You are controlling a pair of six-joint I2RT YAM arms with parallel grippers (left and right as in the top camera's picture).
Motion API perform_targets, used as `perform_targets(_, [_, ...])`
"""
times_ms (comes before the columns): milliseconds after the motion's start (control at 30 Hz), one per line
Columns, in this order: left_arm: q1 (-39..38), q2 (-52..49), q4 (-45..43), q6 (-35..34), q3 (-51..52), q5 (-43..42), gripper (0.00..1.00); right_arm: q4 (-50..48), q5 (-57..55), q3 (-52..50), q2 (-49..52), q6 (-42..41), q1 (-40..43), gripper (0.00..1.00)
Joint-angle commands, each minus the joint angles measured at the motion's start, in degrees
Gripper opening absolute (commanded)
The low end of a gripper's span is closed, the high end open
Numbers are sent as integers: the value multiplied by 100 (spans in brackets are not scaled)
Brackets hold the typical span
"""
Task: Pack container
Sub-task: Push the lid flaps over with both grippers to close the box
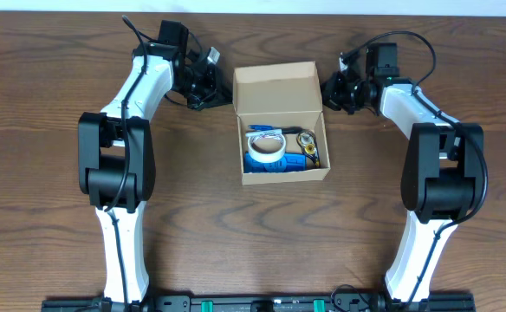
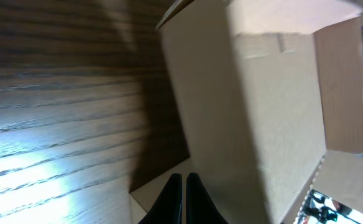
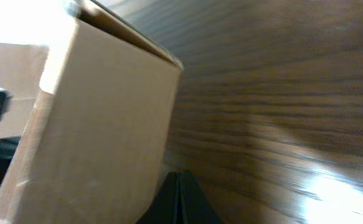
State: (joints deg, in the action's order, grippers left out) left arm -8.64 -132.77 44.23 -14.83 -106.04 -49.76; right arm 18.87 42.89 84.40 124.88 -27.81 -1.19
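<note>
1. At mid-surface point(image 1: 62, 52), the box point(image 1: 286, 176) is sitting open, with tape point(image 1: 266, 149) inside and its flap point(image 1: 275, 89) folded back.
2. The left pincer point(image 2: 184, 196) and right pincer point(image 3: 180, 196), both pinched shut and empty, are flanking the flap.
3. Filling is looking done and closing seems the step in hand: the flap is needing a lift up and over toward the front.

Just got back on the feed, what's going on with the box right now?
The cardboard box sits open in the middle of the table, its flap lid folded back on the far side. A tape roll and some smaller items are already inside. The left gripper and right gripper flank the lid, one on each side, both with fingers closed and holding nothing. I can't tell if either touches the cardboard.
</note>
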Motion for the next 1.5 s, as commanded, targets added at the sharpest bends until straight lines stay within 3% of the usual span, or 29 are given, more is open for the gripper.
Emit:
perform_targets(0, [-50,-50,-81,48,-114,-496,6,-144,813,-31,81,-85,-11,2])
perform_targets(333, [-46,-11,-146,116,-348,-787,6,-533,1727,-31,81,24,243,2])
perform_targets(633, [-46,518,-142,608,-546,-874,6,-887,2490,-28,-68,332,332,2])
perform_targets(1033, [-109,1259,254,1281,-544,-813,6,-820,2503,-28,-957,713,304,2])
perform_targets(1467, [-603,1644,1980,2503,-544,555,6,1700,942,-28,-1818,2448,-284,1])
